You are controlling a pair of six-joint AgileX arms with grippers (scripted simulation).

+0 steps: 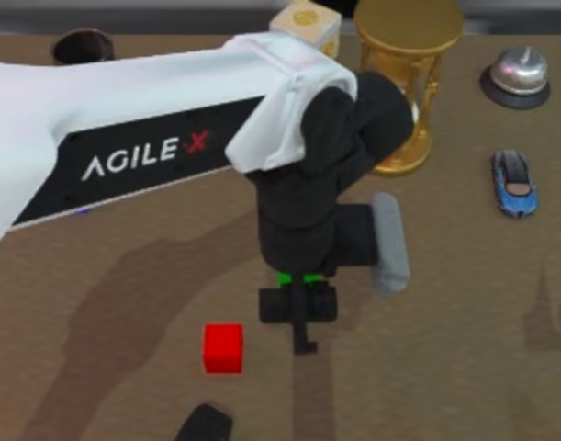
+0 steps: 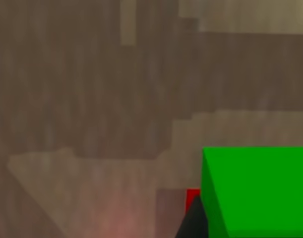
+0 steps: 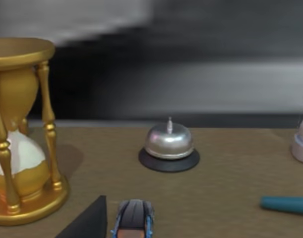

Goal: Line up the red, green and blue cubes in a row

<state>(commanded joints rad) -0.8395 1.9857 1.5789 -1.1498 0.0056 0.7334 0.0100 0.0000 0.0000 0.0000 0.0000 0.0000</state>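
Note:
My left arm reaches across the table from the left. Its gripper hangs at the middle front, shut on the green cube, of which only a sliver shows under the wrist from above. In the left wrist view the green cube fills the corner, with one dark finger pressed against its side. The red cube rests on the table just left of the gripper, and a corner of it peeks out behind that finger. The blue cube is mostly hidden under the arm at the left. Of my right gripper, only one dark finger shows in its wrist view.
At the back stand a cream cube with gold emblems, a gold hourglass and a silver bell. A blue toy car lies at the right. A dark object sits at the front edge.

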